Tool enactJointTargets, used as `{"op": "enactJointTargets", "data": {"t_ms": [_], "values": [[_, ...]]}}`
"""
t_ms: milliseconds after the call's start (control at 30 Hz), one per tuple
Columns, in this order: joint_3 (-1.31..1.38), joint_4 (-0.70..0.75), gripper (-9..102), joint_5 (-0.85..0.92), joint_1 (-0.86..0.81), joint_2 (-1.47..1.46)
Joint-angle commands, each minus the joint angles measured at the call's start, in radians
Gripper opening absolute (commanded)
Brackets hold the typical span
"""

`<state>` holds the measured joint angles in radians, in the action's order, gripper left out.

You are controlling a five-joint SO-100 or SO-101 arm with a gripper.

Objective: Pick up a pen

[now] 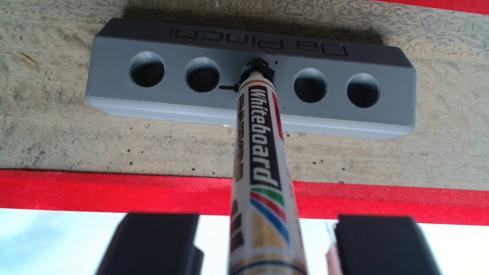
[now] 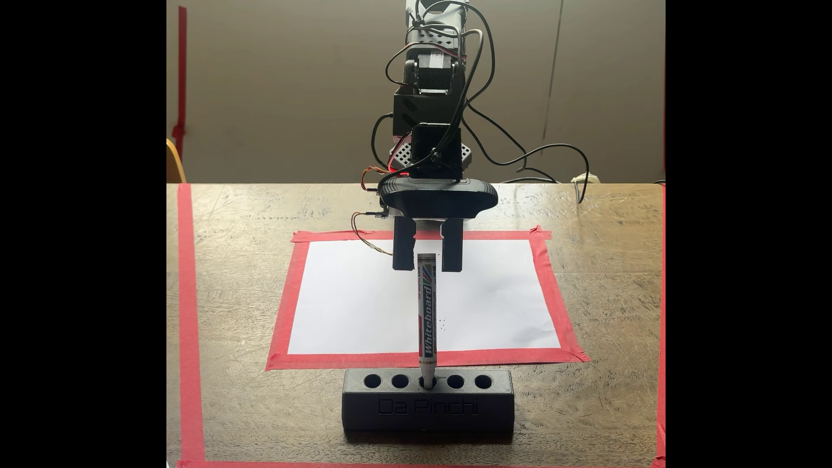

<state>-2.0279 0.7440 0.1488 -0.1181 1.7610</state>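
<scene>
Gripper jaws spread, pen top between them untouched, tip in holder middle hole.

1. Desk: worn, grainy wood, faintly sheened.
2. Holder: matt grey plastic with fine printed layer lines.
3. Pen: smooth, glossy barrel.
4. Sheet: plain matt white paper.
5. Tape: matt red.
</scene>
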Motion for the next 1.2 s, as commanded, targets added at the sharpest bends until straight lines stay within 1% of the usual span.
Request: {"op": "enactJointTargets", "data": {"t_ms": [0, 700, 767, 967, 1167], "values": [[0.008, -0.032, 101, 0.0, 0.0, 0.017], [0.009, -0.032, 101, 0.003, 0.0, 0.02], [0.009, -0.032, 98, 0.003, 0.0, 0.023], [0.011, -0.032, 83, 0.003, 0.002, 0.026], [0.009, -0.032, 72, 0.003, 0.003, 0.025]]}}
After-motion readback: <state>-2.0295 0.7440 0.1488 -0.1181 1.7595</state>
